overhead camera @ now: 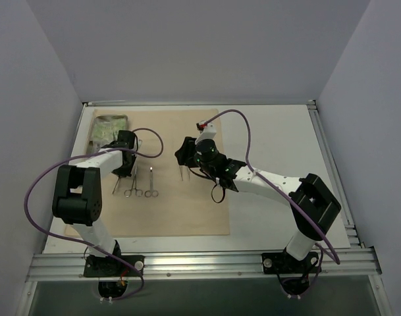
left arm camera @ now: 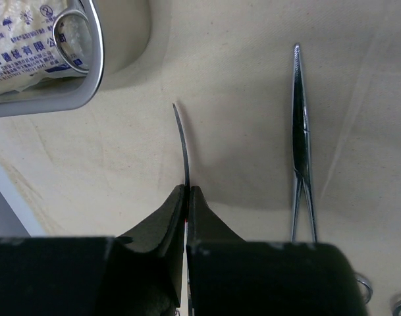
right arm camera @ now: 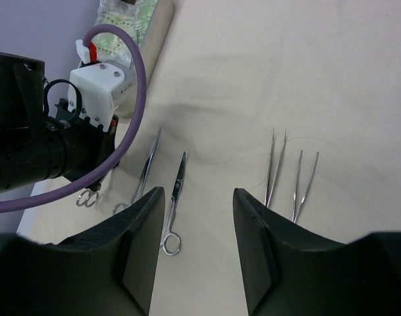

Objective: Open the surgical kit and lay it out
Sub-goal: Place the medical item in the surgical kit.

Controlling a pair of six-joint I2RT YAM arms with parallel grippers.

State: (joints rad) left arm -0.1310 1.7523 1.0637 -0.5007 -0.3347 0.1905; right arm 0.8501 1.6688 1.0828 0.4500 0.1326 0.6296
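Clearly most of the job is behind me: the beige cloth lies spread flat across the left and middle of the overhead frame, fully opened. On it, at the upper left, sits the steel tray, and my left wrist view shows printed packets inside it, so I judge those are not yet laid out.

Next down in size, the instruments. Two or three scissor-like tools lie in a row at centre left of the overhead frame, long axes running up and down the picture, finger rings toward the bottom, tips toward the top. Two pairs of tweezers lie side by side right of centre in the right wrist view, also running up and down the frame, points toward the top.

My left claw is pinched tight on a thin curved steel tool; its blade sticks out toward the top of the left wrist frame, bending slightly left, just beside a straight clamp already lying on the cloth. Whether its tip touches the cloth I cannot tell.

My right claw stands open and empty, above the cloth between the scissors and the tweezers.

Setting this tool into the row looks like the step in hand.
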